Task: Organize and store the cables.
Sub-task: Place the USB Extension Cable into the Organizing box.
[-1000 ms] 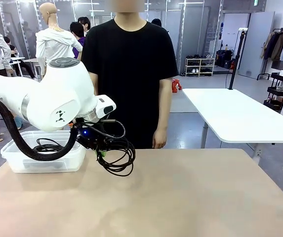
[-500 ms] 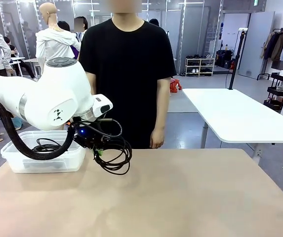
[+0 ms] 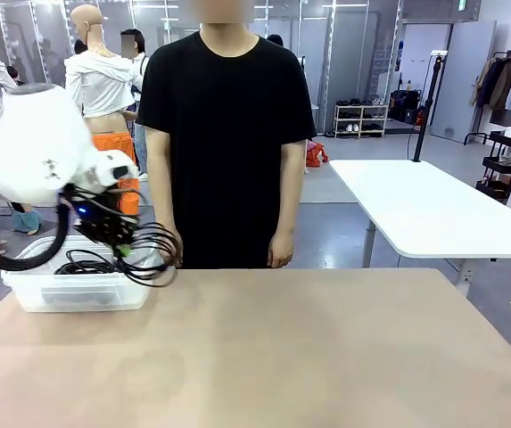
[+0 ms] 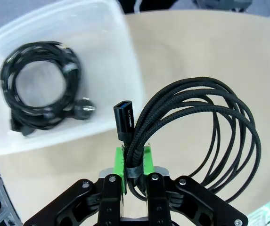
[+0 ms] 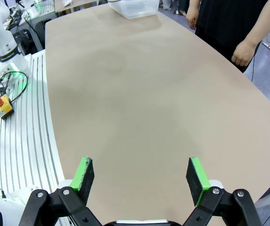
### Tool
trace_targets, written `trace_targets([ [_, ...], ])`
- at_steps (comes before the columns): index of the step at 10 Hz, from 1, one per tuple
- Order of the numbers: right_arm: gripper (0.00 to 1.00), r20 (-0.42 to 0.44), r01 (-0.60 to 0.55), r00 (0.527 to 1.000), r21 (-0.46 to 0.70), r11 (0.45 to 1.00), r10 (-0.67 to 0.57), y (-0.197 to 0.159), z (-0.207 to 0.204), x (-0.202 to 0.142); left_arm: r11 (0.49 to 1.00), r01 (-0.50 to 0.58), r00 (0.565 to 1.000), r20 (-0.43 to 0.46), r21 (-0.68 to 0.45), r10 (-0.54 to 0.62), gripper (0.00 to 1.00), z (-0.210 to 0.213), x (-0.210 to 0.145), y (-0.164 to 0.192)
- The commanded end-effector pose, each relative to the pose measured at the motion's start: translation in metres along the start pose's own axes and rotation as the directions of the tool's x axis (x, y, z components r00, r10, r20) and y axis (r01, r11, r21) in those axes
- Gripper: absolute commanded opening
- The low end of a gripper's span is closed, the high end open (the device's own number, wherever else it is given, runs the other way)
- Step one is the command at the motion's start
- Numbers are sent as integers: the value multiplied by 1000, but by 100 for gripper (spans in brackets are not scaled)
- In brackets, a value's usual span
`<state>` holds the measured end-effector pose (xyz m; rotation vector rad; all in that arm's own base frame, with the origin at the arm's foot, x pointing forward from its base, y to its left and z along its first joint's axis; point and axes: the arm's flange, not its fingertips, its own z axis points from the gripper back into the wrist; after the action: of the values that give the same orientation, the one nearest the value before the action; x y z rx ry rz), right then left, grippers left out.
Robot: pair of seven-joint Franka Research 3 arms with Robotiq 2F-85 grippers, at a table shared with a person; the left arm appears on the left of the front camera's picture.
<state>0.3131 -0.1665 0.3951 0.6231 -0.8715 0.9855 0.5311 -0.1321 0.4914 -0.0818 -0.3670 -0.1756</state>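
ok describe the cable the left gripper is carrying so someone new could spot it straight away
Start at the clear plastic bin at the table's far left corner. Beside its rim hangs the left gripper, shut on a braided black cable coil dangling over the tabletop. Unlike the coiled cable lying inside the bin, this one is in the air, its loops wider, with a black plug sticking up by the green pads.

You find almost nothing to read here. In the left wrist view, small pale lettering runs along the black plug (image 4: pixel 124 121) of the coiled cable (image 4: pixel 196 132), but it is too tiny to make out. You see no legible words, numbers or brand marks on anything else.
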Motion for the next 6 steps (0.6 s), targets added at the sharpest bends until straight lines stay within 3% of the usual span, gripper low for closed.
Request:
trace_targets([
  [1, 100, 16, 6, 1000, -4, 1000, -6, -2, 0, 2, 999, 12, 999, 34, -33, -11, 18, -4, 11, 42],
  [4, 100, 16, 6, 1000, -4, 1000, -6, -2, 0, 2, 999, -29, 996, 87, -38, 32, 18, -22, 28, 101],
  [6, 100, 16, 6, 1000, -4, 1000, -6, -2, 0, 2, 989, -148, 984, 94, -12, 148, 18, -30, 56, 129],
])
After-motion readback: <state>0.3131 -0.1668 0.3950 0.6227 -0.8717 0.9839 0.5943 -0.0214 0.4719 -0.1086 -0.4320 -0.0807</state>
